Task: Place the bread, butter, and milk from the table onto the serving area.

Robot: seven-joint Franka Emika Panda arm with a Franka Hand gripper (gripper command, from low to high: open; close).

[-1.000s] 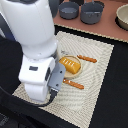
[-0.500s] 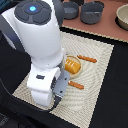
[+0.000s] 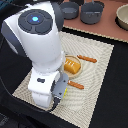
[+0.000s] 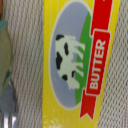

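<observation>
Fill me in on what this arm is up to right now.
The arm is bent low over the near part of the striped serving area. Its wrist camera looks straight at the yellow butter packet, lying on that striped weave and filling the view. The bread already sits on the plate, between the orange-handled utensils. The claw itself is hidden, so its grip can't be judged. No milk is in sight.

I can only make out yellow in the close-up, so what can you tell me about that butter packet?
The butter is a flat, bright-yellow packet that fills the wrist view. Its label shows a black-and-white cow on a grey-blue oval with a green patch, crossed by a red ribbon reading BUTTER. It lies flat on the striped beige placemat. The exterior view hides it behind the arm.
</observation>
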